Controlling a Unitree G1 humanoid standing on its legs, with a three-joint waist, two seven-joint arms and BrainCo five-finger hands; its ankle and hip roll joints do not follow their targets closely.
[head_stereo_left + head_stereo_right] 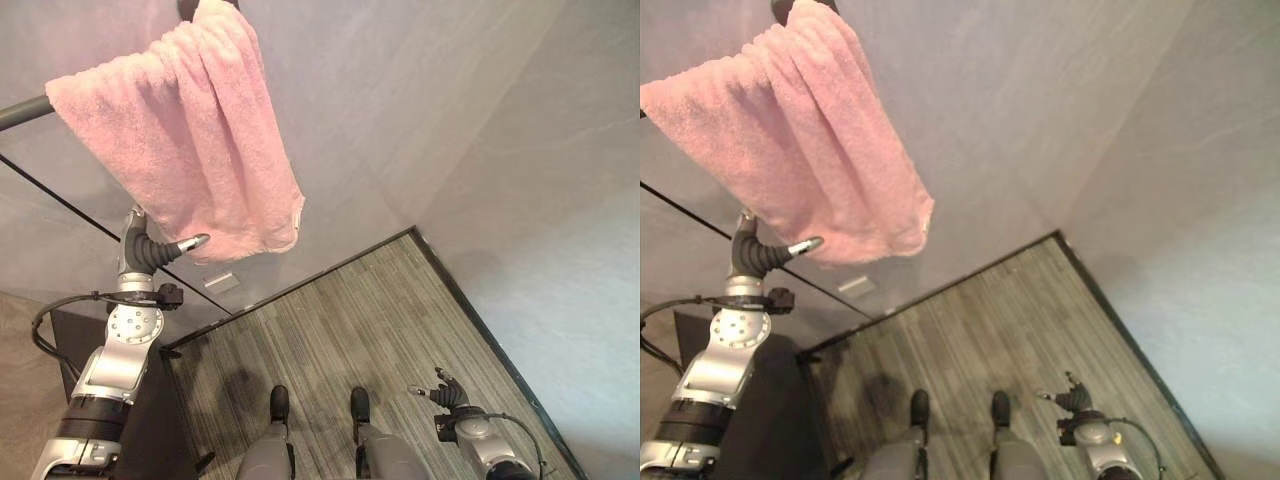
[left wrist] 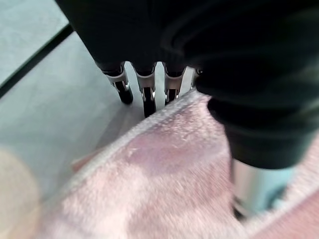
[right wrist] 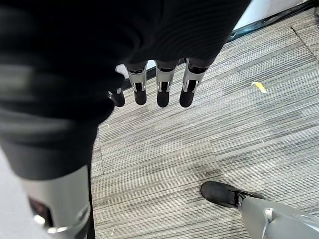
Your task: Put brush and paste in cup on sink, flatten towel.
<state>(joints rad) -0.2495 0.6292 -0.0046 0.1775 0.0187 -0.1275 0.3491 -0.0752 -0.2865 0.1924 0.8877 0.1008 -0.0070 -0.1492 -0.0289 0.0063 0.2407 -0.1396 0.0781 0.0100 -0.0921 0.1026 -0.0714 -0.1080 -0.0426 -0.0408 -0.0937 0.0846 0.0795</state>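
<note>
We see a pink towel (image 1: 190,140) draped bunched over a dark rail (image 1: 25,112) high on the grey wall (image 1: 400,100), hanging down in folds, its lower corner toward the striped carpet floor (image 1: 350,320). The left hand (image 1: 165,250) is raised at the towel's lower edge, one silver finger sticking out straight right against the fabric. In the left wrist view the fingers (image 2: 147,94) run straight, side by side, past the towel's hem, and the pink cloth lies across the palm side; we cannot see any finger curled round it, but the hand is starting to close on the towel's edge, between thumb and fingers. The right hand (image 1: 445,392) hangs low by the robot's side above the carpet, well apart from the towel. In the right wrist view its fingers (image 3: 162,89) are straight and slightly spread, holding nothing. A small yellow scrap (image 3: 258,86) lies on the carpet.
</note>
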